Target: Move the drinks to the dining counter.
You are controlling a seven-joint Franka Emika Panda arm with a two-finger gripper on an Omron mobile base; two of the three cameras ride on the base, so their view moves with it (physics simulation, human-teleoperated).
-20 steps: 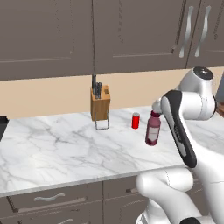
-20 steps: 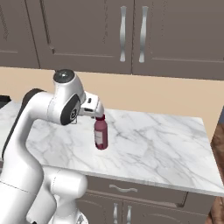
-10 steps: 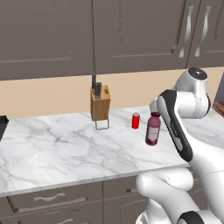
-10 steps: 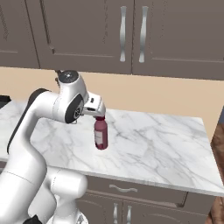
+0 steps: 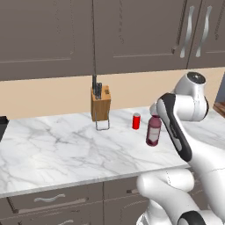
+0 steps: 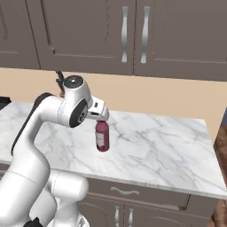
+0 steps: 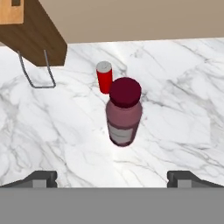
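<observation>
Marble counter (image 5: 52, 149) under dark cabinets: bottle (image 7: 124, 114) upright, can (image 7: 104, 77) close behind. Gripper (image 7: 112, 177) spread wide above bottle, empty. Risk: off-centre descent tips bottle into can.

A wooden knife block (image 5: 100, 103) on a wire stand sits upright on the marble counter (image 5: 52, 149), near the tan backsplash.

counter (image 5: 52, 149): polished white-grey marble, faint sheen | bottle (image 7: 124, 114): smooth maroon plastic, matt dark-red cap, pale paper-like label | can (image 7: 104, 77): smooth red, dull grey top, beside bottle | knife block (image 5: 100, 103): matt wood, thin wire stand
</observation>
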